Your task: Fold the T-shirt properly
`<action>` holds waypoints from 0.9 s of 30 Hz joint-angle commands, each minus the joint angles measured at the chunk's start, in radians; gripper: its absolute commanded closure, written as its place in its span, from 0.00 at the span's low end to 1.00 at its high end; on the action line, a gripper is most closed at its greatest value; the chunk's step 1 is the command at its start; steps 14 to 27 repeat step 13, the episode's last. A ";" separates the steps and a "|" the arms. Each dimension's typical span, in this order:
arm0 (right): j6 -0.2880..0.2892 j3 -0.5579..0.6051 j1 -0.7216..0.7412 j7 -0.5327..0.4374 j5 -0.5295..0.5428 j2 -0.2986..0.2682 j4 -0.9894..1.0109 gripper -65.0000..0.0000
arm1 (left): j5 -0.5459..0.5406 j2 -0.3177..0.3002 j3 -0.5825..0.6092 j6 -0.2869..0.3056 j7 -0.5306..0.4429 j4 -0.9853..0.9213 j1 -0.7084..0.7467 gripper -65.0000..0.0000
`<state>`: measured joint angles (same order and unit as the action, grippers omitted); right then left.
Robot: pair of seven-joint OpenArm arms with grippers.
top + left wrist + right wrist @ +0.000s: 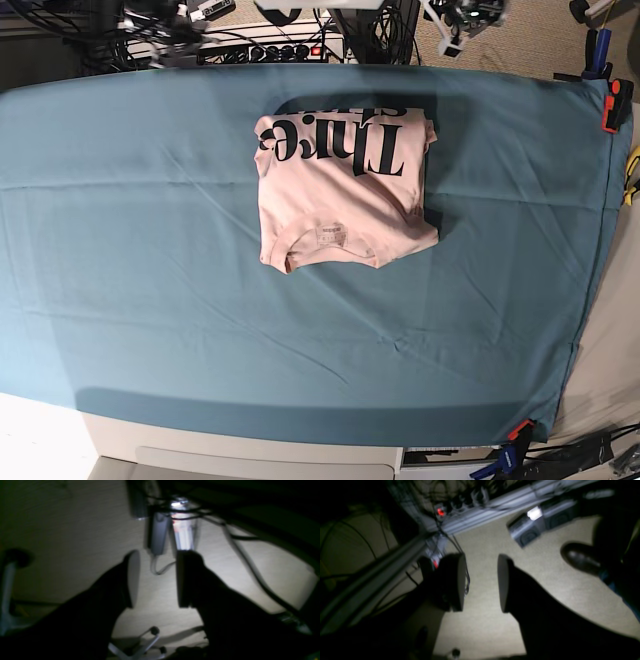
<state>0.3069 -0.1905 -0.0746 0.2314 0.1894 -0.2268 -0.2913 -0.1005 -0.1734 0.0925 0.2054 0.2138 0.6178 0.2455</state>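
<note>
A teal cloth [150, 300] covers the table, with the folded T-shirt [345, 195] lying on it.

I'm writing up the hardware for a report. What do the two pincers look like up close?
Both look alike. The left pincer has two dark, nearly black fingers, each ending in a flat upright pad with a rounded top and a greyer inner face. The right pincer has the same dark fingers and grey-faced pads. No markings or cables show on either; the dim, blurred views hide finer detail.

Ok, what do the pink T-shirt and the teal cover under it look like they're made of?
T-shirt: soft matte knit, likely cotton; it folds limply, with flat black printed lettering. Teal cloth: thin woven-looking fabric, matte, with fine creases across it; the exact fibre is unclear.
</note>
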 commanded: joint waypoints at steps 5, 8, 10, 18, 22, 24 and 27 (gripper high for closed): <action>-0.058 0.058 0.027 -0.027 0.000 0.079 -0.002 0.66 | -0.005 0.074 0.012 -0.061 -0.054 -0.129 -0.085 0.65; -0.077 0.087 0.026 -0.023 -0.023 0.097 -0.002 0.82 | -0.010 0.099 0.012 -0.076 -0.055 -0.169 -0.113 0.76; -0.097 0.093 0.024 -0.022 -0.034 0.100 -0.002 0.95 | -0.021 0.106 0.012 -0.079 -0.055 -0.172 -0.116 0.95; -0.103 0.092 0.021 -0.025 -0.033 0.100 -0.002 0.98 | -0.027 0.109 0.012 -0.076 -0.061 -0.171 -0.116 1.00; -0.103 0.092 0.021 -0.025 -0.033 0.100 -0.002 0.98 | -0.027 0.109 0.012 -0.076 -0.061 -0.171 -0.116 1.00; -0.103 0.092 0.021 -0.025 -0.033 0.100 -0.002 0.98 | -0.027 0.109 0.012 -0.076 -0.061 -0.171 -0.116 1.00; -0.103 0.092 0.021 -0.025 -0.033 0.100 -0.002 0.98 | -0.027 0.109 0.012 -0.076 -0.061 -0.171 -0.116 1.00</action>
